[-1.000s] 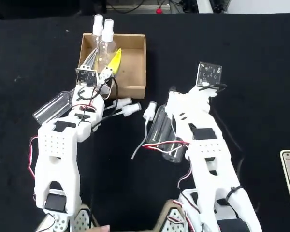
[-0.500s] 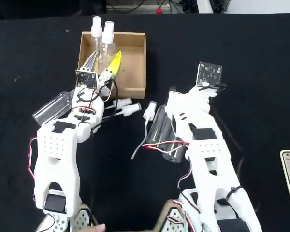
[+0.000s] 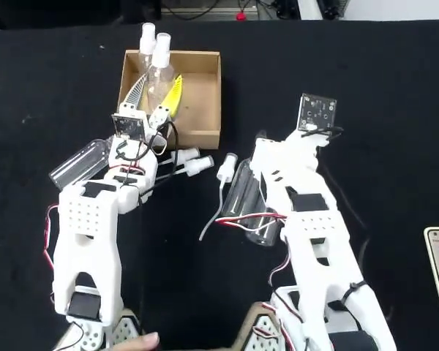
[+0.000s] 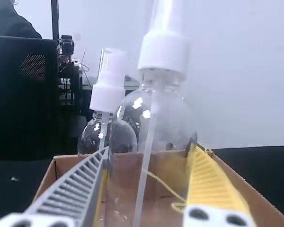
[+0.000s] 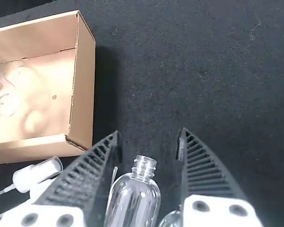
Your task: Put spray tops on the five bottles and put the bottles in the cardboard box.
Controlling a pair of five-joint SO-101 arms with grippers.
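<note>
The left gripper [image 3: 162, 80] is clamped on an upright capped bottle [image 4: 151, 123] held in the cardboard box [image 3: 201, 88] just beside a second bottle [image 4: 97, 137], while the right gripper [image 5: 149, 134], jaws apart, hovers empty above an uncapped bottle [image 5: 135, 194] lying on the tabletop [image 3: 351, 73].

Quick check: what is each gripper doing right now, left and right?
Left gripper: shut on a capped bottle at the box.
Right gripper: open, held above an uncapped bottle without gripping it.
</note>
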